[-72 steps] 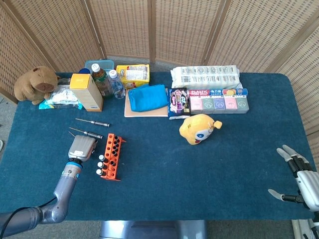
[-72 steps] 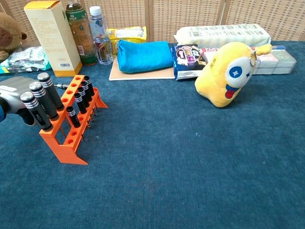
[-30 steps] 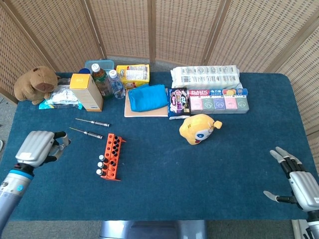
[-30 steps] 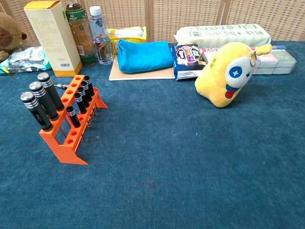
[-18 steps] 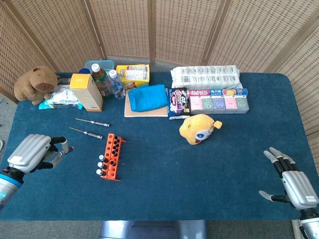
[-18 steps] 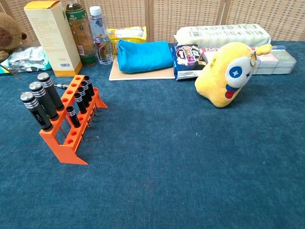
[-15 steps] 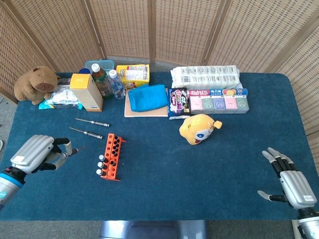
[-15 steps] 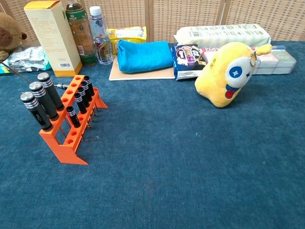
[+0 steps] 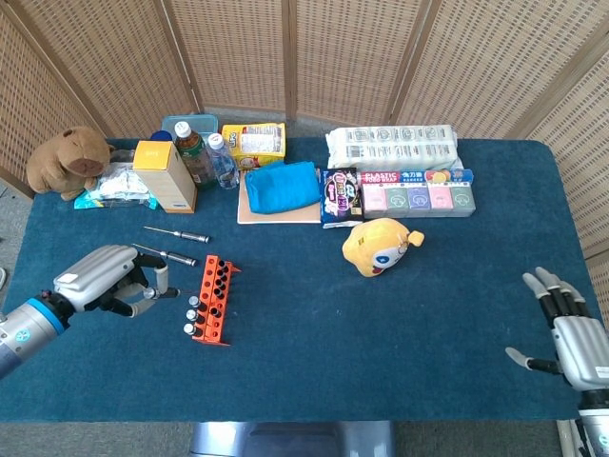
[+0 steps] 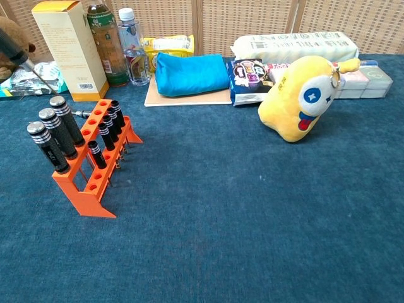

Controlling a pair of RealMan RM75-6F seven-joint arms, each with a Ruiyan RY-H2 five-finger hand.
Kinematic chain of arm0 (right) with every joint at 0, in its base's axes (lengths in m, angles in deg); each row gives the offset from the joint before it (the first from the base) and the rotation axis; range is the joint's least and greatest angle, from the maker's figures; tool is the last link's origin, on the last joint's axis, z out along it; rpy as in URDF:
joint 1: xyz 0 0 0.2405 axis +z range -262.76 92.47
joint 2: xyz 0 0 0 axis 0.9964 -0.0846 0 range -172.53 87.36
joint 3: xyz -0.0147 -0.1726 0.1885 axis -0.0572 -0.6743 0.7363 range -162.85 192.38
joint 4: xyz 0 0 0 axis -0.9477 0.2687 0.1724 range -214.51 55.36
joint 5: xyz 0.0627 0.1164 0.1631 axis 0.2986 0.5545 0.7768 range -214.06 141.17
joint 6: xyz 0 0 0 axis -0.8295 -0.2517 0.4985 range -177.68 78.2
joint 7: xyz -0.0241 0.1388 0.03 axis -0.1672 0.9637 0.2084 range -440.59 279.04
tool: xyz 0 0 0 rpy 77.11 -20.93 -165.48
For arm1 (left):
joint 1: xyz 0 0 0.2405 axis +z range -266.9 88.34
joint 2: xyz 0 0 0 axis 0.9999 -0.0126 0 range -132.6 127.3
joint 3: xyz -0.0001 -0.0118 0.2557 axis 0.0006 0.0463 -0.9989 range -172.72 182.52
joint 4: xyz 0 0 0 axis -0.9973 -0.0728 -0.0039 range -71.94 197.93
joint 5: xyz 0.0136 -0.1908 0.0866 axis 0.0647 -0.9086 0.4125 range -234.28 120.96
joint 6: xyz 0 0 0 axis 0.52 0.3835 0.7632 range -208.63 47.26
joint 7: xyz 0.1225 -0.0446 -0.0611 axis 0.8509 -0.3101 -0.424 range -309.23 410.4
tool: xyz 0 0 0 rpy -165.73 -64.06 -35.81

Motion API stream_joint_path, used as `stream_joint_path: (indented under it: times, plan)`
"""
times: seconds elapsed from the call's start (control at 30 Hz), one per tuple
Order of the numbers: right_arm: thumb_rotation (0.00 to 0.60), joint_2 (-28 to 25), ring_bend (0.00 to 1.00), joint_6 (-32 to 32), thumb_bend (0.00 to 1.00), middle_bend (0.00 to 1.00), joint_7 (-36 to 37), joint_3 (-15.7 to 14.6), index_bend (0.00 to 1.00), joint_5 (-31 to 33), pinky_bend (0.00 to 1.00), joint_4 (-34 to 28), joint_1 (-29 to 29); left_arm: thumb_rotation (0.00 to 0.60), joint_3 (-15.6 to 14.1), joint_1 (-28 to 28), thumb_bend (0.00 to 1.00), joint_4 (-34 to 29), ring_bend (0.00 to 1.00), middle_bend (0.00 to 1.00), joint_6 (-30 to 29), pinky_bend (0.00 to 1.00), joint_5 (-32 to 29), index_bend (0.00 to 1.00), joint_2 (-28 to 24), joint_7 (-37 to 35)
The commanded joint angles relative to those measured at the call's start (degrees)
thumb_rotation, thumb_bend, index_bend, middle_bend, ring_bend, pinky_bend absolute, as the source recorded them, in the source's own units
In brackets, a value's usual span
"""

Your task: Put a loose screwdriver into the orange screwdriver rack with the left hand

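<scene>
Left hand (image 9: 112, 282): fingers curled around a slim black-handled screwdriver (image 10: 12, 44), held above the blue cloth table (image 9: 400, 333) with the metal tip slanting down towards the orange plastic screwdriver rack (image 9: 211, 298) just beside the fingers, apart from it. Just behind the hand, two more thin loose screwdrivers (image 9: 177, 233) flat on the cloth. Right hand (image 9: 576, 333): fingers spread and holding nothing, well apart at the table's far right edge.

My silver left hand (image 9: 112, 278) is curled around a thin screwdriver (image 10: 26, 64); my silver right hand (image 9: 576, 338) hangs with fingers spread.
</scene>
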State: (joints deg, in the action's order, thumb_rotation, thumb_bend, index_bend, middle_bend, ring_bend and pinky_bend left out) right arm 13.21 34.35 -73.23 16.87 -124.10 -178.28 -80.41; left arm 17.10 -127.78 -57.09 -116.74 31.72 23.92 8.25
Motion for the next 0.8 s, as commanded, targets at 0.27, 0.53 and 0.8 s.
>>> stream_joint_path:
  times: [0.27, 0.53, 0.8]
  plan:
    - [0.552, 6.33, 0.00, 11.09, 0.00, 0.00, 2.27, 4.54, 0.02, -2.25, 0.02, 7.36, -1.53, 0.600, 1.04, -3.92, 0.40, 2.39, 1.00, 1.00, 6.20, 1.00, -1.38, 0.56, 0.53, -2.59]
    - [0.553, 7.78, 0.00, 12.47, 0.00, 0.00, 2.99, 5.52, 0.02, -1.59, 0.02, 8.87, -1.84, 0.600, 0.92, -5.42, 0.40, 3.68, 1.00, 1.00, 9.03, 1.00, -1.56, 0.56, 1.34, -3.36]
    - [0.554, 7.51, 0.00, 11.70, 0.00, 0.00, 3.29, 5.50, 0.02, -1.13, 0.02, 8.60, -1.86, 0.600, 0.87, -6.53, 0.40, 4.17, 1.00, 1.00, 10.56, 1.00, -2.16, 0.56, 2.65, -3.41]
